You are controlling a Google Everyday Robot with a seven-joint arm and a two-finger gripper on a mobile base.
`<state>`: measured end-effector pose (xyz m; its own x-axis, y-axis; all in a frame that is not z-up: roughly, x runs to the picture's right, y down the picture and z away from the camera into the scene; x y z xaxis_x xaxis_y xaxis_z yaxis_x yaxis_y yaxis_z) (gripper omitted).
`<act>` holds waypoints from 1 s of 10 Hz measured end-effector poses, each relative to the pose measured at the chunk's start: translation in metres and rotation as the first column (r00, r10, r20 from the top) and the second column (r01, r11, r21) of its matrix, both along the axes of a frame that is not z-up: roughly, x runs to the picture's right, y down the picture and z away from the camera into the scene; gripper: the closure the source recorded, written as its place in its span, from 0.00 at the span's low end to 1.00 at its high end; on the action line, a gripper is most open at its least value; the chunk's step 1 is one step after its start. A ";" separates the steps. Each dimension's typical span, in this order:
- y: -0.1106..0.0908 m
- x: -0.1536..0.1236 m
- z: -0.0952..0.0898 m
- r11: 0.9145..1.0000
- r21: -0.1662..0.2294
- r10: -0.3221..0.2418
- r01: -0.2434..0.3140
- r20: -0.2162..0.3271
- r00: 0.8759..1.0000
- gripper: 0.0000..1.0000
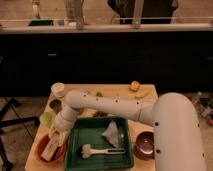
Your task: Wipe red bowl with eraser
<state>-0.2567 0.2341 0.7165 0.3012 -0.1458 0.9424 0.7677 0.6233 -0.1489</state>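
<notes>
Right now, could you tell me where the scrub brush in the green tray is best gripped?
By its white handle, from above: the scrub brush lies flat in the green tray, handle pointing right, clear of the crumpled cloth. The tool is over the red bowl, holding the eraser.

The gripper (51,145) and eraser (49,150) seemingly hide much of the red bowl (42,144).

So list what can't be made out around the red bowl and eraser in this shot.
- Camera view: the gripper, down over the red bowl, blurs into the eraser; the grip is unreadable.
- Most of the bowl's inside is covered by the eraser and arm.
- The dark bowl is partly hidden behind the arm's white housing.
</notes>
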 end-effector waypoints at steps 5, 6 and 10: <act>-0.002 0.007 0.005 1.000 -0.003 0.017 -0.017 -0.015 1.000 1.00; -0.006 0.015 0.010 1.000 -0.008 0.026 -0.026 -0.027 0.999 1.00; -0.021 0.010 0.027 1.000 -0.016 0.013 -0.013 -0.024 1.000 1.00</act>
